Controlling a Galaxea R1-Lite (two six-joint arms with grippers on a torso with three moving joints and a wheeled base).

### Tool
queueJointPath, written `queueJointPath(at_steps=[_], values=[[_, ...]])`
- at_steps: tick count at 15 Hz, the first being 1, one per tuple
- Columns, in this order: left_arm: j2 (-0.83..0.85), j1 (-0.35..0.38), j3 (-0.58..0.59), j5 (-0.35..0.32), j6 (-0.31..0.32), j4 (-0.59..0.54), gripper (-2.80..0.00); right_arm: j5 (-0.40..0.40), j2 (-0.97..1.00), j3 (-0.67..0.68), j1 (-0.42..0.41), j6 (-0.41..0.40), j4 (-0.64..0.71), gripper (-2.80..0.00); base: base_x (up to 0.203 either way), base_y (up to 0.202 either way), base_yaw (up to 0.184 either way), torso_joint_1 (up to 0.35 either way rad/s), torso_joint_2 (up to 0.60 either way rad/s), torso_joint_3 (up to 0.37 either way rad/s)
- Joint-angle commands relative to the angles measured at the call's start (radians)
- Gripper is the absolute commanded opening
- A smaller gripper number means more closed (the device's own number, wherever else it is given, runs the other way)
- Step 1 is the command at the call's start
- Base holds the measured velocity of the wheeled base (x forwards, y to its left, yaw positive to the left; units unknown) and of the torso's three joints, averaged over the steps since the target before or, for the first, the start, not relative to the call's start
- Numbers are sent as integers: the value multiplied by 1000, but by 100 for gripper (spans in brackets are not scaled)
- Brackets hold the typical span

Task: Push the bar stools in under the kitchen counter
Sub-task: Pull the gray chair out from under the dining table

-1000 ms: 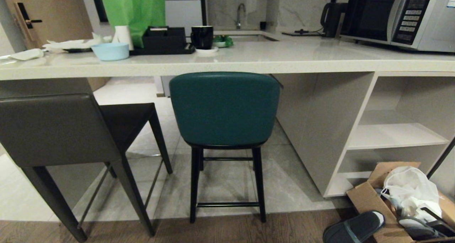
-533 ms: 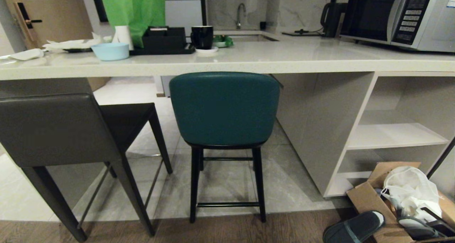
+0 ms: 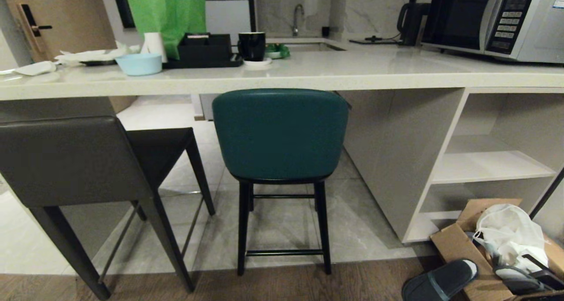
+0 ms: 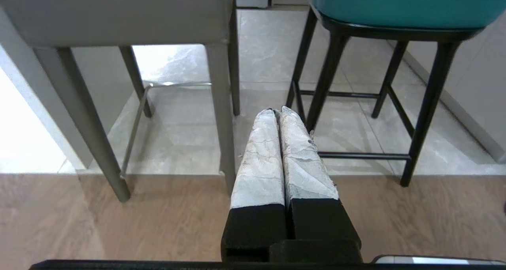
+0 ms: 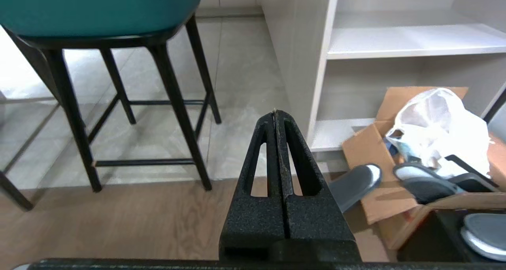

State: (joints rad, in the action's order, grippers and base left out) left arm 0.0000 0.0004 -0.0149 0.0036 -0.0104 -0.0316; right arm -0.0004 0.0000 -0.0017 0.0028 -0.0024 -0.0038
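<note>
Fingers on both my left gripper and right gripper are pressing together, holding nothing; a brown cardboard box of slippers is sitting beside the off-white stone bench.

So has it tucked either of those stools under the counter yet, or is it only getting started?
Only starting, it seems. Nothing looks done: the teal stool and the dark grey stool both stand with their backs out in front of the kitchen counter edge. Nothing is in hand: the left claw and right claw are shut, touching neither. Both pushes remain.
</note>
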Motion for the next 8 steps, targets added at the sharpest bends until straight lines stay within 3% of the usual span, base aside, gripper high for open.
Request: queueJointPath(at_steps=[1,8], values=[[2,0,0,1,0,-1,-280,0,2,0,0,-1,-1,-280,-2,150,3,1,0,6],[2,0,0,1,0,-1,-280,0,2,0,-1,-1,-1,-280,0,196,-2,3,3,4]])
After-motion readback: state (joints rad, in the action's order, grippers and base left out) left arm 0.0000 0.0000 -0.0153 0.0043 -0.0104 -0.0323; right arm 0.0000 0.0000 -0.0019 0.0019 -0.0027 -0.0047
